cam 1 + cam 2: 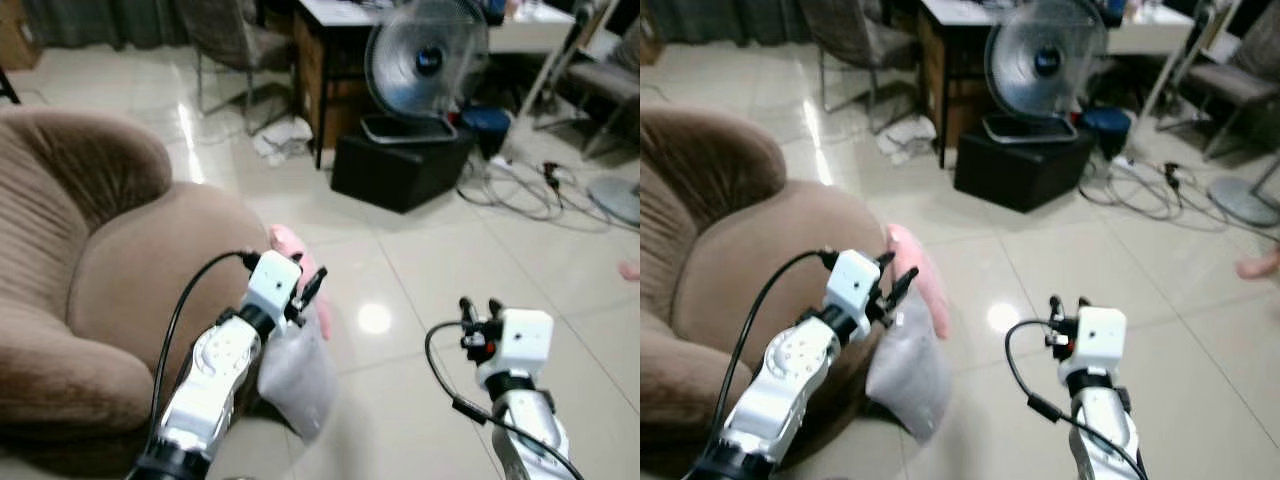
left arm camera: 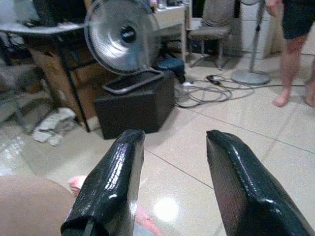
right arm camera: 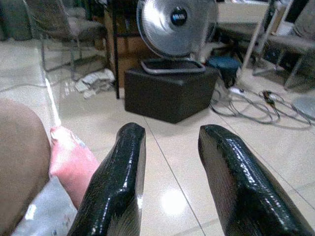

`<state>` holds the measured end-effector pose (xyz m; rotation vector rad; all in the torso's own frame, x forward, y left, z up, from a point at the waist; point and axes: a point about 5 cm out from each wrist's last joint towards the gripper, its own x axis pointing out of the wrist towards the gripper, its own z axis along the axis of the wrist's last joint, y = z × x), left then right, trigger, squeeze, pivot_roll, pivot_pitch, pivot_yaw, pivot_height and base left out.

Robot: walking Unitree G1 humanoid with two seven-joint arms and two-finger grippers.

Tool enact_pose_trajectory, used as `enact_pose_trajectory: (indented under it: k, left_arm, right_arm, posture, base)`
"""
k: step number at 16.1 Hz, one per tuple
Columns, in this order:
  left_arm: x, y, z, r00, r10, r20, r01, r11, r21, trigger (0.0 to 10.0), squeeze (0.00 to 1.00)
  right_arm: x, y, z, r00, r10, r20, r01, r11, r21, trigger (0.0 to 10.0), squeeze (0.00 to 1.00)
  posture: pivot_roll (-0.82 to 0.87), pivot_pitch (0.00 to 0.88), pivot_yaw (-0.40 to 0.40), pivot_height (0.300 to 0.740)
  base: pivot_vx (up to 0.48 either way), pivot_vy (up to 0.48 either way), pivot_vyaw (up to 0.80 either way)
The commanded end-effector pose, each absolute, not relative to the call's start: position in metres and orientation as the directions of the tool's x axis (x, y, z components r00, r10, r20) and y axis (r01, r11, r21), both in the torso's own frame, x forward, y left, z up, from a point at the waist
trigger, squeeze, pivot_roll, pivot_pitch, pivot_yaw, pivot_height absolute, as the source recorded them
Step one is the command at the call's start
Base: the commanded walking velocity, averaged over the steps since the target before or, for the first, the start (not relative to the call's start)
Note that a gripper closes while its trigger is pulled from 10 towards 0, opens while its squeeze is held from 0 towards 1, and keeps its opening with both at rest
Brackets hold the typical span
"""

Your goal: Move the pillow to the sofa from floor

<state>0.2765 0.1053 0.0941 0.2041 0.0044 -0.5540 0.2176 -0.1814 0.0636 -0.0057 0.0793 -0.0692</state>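
The pillow (image 1: 300, 375), pink on one face and pale grey on the other, stands on edge on the tiled floor, leaning against the front of the brown sofa (image 1: 110, 270). My left gripper (image 1: 312, 288) hovers at the pillow's upper edge, open, with nothing between its fingers (image 2: 110, 182). The pillow's pink corner (image 2: 78, 183) peeks in beside the sofa in the left wrist view. My right gripper (image 1: 480, 305) is open over bare floor to the right of the pillow, and the pink face (image 3: 69, 164) lies off to its side.
A standing fan (image 1: 425, 60) sits on a black box (image 1: 400, 165) ahead, beside a desk (image 1: 330, 60) and a chair (image 1: 235, 45). Cables (image 1: 520, 190) trail across the floor at the right. A person's legs (image 2: 295, 49) stand farther right. Open tile lies between me and the box.
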Motion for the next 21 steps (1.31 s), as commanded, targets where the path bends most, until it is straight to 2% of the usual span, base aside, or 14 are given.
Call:
enact_pose_trajectory:
  k: [1,5,11,21]
  left_arm:
    - [0.276,0.112,0.090,0.856,-0.511,-0.080,0.516,0.833,0.200,10.0,0.00]
    - [0.272,0.113,0.086,0.855,-0.511,-0.087,0.517,0.834,0.191,10.0,0.00]
    - [0.269,0.115,0.083,0.866,-0.491,-0.091,0.500,0.848,0.176,10.0,0.00]
    - [0.268,0.120,0.075,0.875,-0.466,-0.131,0.484,0.845,0.230,10.0,0.00]
  right_arm:
    - [0.217,-0.176,0.065,0.995,-0.065,-0.077,0.068,0.997,0.031,10.0,0.00]
    - [0.216,-0.176,0.064,0.994,-0.060,-0.088,0.063,0.998,0.026,10.0,0.00]
    - [0.217,-0.169,0.063,0.993,0.018,-0.115,-0.016,1.000,0.017,10.0,0.00]
    - [0.208,-0.164,0.056,0.985,0.073,-0.153,-0.070,0.997,0.026,10.0,0.00]
  posture:
    - [0.00,0.059,-0.061,0.740]
    - [-0.01,0.057,-0.068,0.740]
    - [-0.01,0.051,-0.086,0.740]
    - [0.00,0.052,-0.089,0.635]
  base:
    - [0.334,0.000,-0.74]
    - [0.334,0.000,-0.79]
    - [0.269,0.000,0.00]
    - [0.000,0.000,0.00]
